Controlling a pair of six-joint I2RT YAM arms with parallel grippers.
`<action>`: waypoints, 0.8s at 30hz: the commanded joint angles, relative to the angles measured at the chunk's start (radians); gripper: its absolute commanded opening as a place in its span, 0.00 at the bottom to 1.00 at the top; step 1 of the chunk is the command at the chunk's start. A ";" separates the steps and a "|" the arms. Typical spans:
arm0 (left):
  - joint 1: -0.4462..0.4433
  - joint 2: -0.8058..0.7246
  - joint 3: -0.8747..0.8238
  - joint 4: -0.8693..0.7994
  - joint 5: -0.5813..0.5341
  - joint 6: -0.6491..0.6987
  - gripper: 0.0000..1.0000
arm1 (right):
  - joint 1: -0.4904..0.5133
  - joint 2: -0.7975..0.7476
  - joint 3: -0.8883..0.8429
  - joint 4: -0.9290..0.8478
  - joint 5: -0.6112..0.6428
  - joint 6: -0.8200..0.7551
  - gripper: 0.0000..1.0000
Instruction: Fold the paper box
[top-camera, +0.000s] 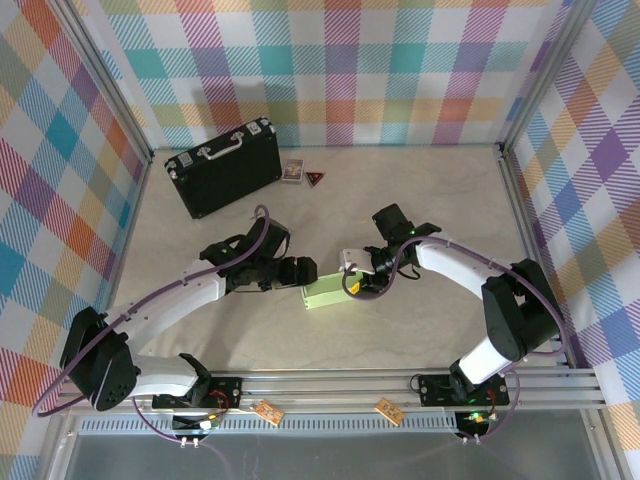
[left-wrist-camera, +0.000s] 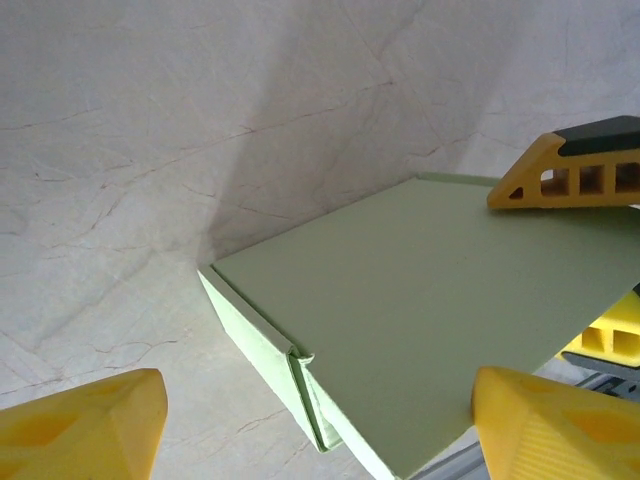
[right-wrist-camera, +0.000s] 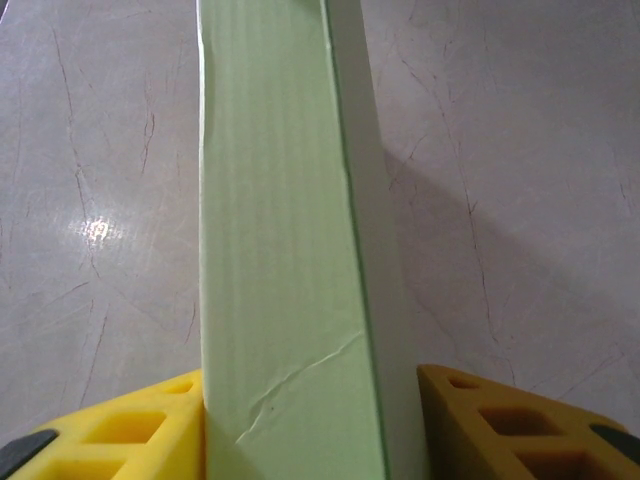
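The paper box is a pale green, shallow, closed box standing on edge mid-table between the two arms. In the right wrist view the paper box runs away from the camera with both yellow fingers pressed against its sides, so my right gripper is shut on it. In the left wrist view the paper box shows its flat broad side and a folded corner seam. My left gripper is open, its fingers wide apart with the box's near corner between them. From above, my left gripper is at the box's left end and my right gripper at its right end.
A black briefcase with metal corners lies at the back left. A small card pack and a small dark triangular object sit beside it. Checkered walls enclose the table, and an aluminium rail runs along the near edge.
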 joint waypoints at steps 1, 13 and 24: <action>-0.029 -0.040 0.005 -0.067 -0.050 0.023 0.78 | 0.006 0.013 0.007 -0.014 -0.012 0.002 0.51; -0.047 -0.074 -0.007 -0.064 -0.058 0.055 0.81 | 0.007 0.027 0.017 -0.030 -0.021 0.003 0.51; -0.096 -0.002 0.018 -0.091 -0.167 0.091 0.64 | 0.006 0.028 0.018 -0.038 -0.020 0.004 0.51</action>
